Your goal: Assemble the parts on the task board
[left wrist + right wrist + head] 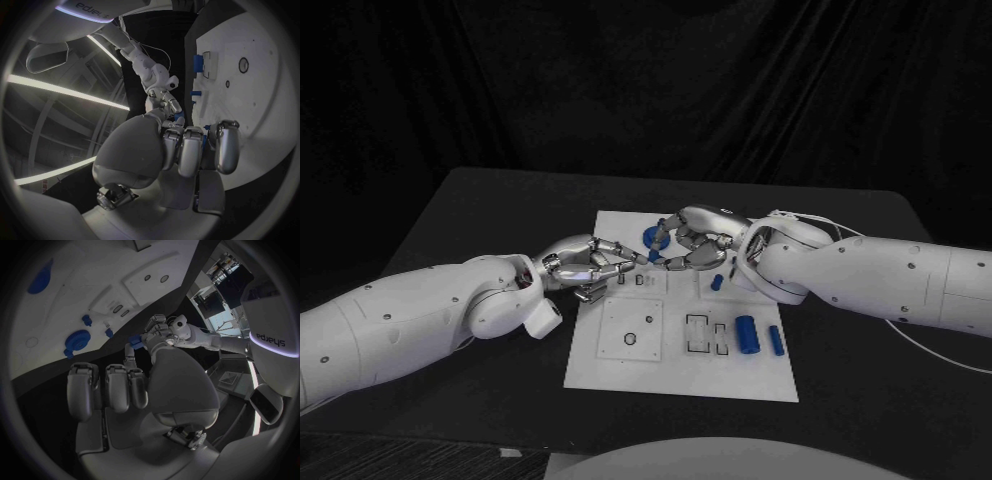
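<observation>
Both hands meet over task board's far edge

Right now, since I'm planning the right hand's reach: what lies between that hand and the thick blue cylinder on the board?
In the head view, one small blue part sits on the task board between the right hand and the blue cylinder.

We find both arms reaching inward, left hand and right hand meeting fingertip to fingertip, fingers curled; grasp not determinable.
</observation>
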Robot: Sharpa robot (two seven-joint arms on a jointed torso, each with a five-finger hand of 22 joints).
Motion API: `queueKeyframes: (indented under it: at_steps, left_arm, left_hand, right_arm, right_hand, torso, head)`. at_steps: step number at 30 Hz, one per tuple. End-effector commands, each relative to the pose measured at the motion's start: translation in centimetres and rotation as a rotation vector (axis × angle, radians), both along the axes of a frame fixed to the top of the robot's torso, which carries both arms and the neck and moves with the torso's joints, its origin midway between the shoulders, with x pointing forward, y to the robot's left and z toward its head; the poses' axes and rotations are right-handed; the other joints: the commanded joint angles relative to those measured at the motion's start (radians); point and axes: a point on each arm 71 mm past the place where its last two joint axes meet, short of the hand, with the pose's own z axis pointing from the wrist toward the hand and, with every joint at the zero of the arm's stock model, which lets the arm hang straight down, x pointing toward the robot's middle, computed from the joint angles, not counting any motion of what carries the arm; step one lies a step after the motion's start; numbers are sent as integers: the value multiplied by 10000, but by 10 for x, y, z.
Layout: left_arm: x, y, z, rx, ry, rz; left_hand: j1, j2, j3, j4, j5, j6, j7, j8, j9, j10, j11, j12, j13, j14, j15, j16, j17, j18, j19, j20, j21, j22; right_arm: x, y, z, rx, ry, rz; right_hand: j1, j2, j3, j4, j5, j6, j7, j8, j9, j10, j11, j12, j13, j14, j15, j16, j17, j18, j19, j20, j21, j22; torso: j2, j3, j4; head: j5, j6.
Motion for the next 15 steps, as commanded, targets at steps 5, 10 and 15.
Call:
queueKeyframes:
  at_steps: [5, 10, 15]
  left_arm:
    - [-1, -5, 2, -258, -29, -198]
    - [-1, -7, 2, -282, -21, -254]
    - [0, -8, 2, -289, -8, -289]
  left_hand:
    - [-80, -25, 70, -3, 31, -93, -8, -51, -13, 1054, 68, -7, 2626, 1038, 60, 26, 2632, 27, -92, -5, -58, 1025]
    - [-77, -24, 82, -7, 32, -116, -8, -59, -17, 1054, 67, -7, 2626, 1038, 60, 26, 2632, 29, -101, -2, -62, 1021]
    - [-77, -24, 89, -8, 32, -146, -7, -69, -21, 1054, 67, -7, 2626, 1038, 61, 26, 2632, 29, -101, -1, -63, 1022]
  right_arm:
    - [1, 0, -4, -269, 363, -168]
    - [1, 0, -5, -313, 417, -175]
    - [1, 1, -6, -330, 452, -161]
  right_hand:
    - [-4, 76, 46, -33, -31, -16, 58, -64, -20, 1050, 116, 36, 2634, 734, 77, -68, 755, -42, 689, 64, -79, 2369]
    - [-2, 76, 50, -41, -25, -31, 73, -92, -31, 1050, 132, 36, 2634, 733, 91, -70, 748, -41, 687, 78, -83, 2367]
    - [-2, 75, 51, -43, -23, -38, 79, -104, -36, 1050, 140, 36, 2634, 735, 97, -62, 763, -41, 686, 84, -85, 2367]
  torso:
    - [-1, -1, 3]
    - [1, 0, 4]
    - [2, 0, 2]
  head:
    - [-1, -18]
    - [-7, -34]
    - [-13, -38]
